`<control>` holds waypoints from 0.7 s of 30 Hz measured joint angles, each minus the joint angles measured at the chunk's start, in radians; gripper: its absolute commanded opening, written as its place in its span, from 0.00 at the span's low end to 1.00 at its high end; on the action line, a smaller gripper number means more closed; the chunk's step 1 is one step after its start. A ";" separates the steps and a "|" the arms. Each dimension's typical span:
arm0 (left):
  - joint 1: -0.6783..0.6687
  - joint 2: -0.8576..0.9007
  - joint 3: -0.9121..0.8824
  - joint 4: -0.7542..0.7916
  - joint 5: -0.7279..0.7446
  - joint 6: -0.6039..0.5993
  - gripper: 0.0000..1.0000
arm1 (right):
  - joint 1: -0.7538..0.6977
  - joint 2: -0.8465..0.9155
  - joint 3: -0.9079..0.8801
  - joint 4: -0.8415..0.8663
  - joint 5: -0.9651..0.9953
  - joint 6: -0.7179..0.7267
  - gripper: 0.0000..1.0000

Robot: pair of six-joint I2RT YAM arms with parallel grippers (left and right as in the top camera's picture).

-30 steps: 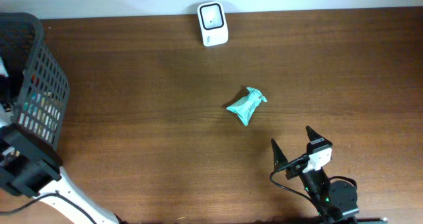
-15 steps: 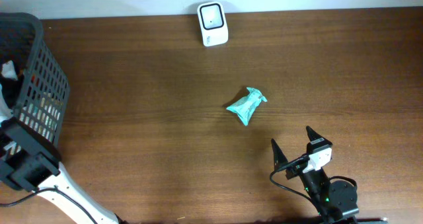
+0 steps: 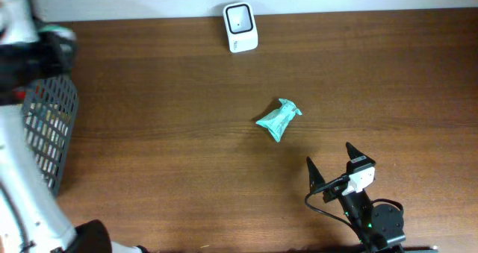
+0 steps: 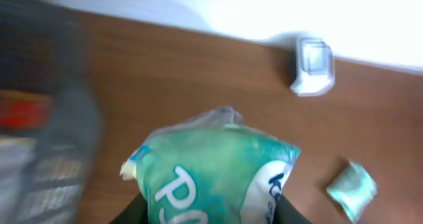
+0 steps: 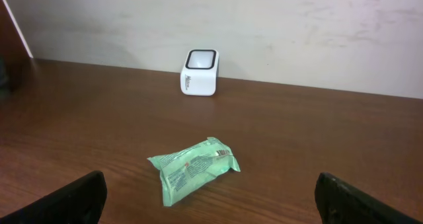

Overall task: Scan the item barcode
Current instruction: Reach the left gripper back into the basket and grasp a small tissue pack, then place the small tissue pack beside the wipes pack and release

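- At 10 o'clock, high above the table, by the basket (image 3: pixel 48 126), a green-and-white pouch (image 4: pixel 211 178) is held in the left gripper (image 4: pixel 211 216). The jaws are closed partway onto its lower end, with a finger seen on each side in the wrist view. Overhead is motion-blurred there.
- Right gripper (image 3: pixel 328 154)?
- Parked at 5 o'clock, spread wide, nothing held. A small teal packet (image 3: pixel 278 119) is lying near centre, well apart from it.
- Scanner (image 3: pixel 240 27)?
- Set at the 12 o'clock edge, by the wall, well apart from the pouch.
- Handling?
- The pouch is judged light and soft: puffy film wrap, easily dented. Slick film is expected, so slip or twist in the jaws is the risk. No barcode is seen on the visible face; it cannot be told which side carries it.
- Grip point?
- An end seam or narrow flank is preferred, so the flat faces are left uncovered for the scanner. Squeeze is best kept moderate.
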 measured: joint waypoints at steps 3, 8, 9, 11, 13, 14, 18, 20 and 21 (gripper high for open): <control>-0.209 0.016 -0.121 0.044 -0.036 -0.001 0.27 | 0.000 0.000 0.000 0.000 0.000 0.000 0.99; -0.468 0.055 -0.491 0.325 -0.095 -0.042 0.29 | 0.000 0.000 0.000 0.000 0.000 0.000 0.99; -0.508 0.080 -0.581 0.403 -0.108 -0.063 0.29 | 0.000 0.000 0.000 0.000 0.000 0.000 0.99; -0.556 0.129 -0.704 0.552 -0.120 -0.093 0.29 | 0.000 0.000 0.000 0.000 0.000 0.000 0.99; -0.582 0.185 -0.761 0.650 -0.124 -0.110 0.30 | 0.000 0.000 0.000 0.000 0.000 0.000 0.99; -0.595 0.228 -0.770 0.681 -0.127 -0.114 0.30 | 0.000 0.000 0.000 0.000 0.000 0.000 0.99; -0.652 0.312 -0.777 0.729 -0.115 -0.117 0.33 | 0.000 0.000 0.000 0.000 0.000 0.000 0.99; -0.716 0.358 -0.777 0.739 -0.107 -0.118 0.55 | 0.000 0.000 0.000 0.000 0.000 0.000 0.99; -0.747 0.376 -0.778 0.740 -0.101 -0.121 0.71 | 0.000 0.000 0.000 0.000 0.000 0.000 0.99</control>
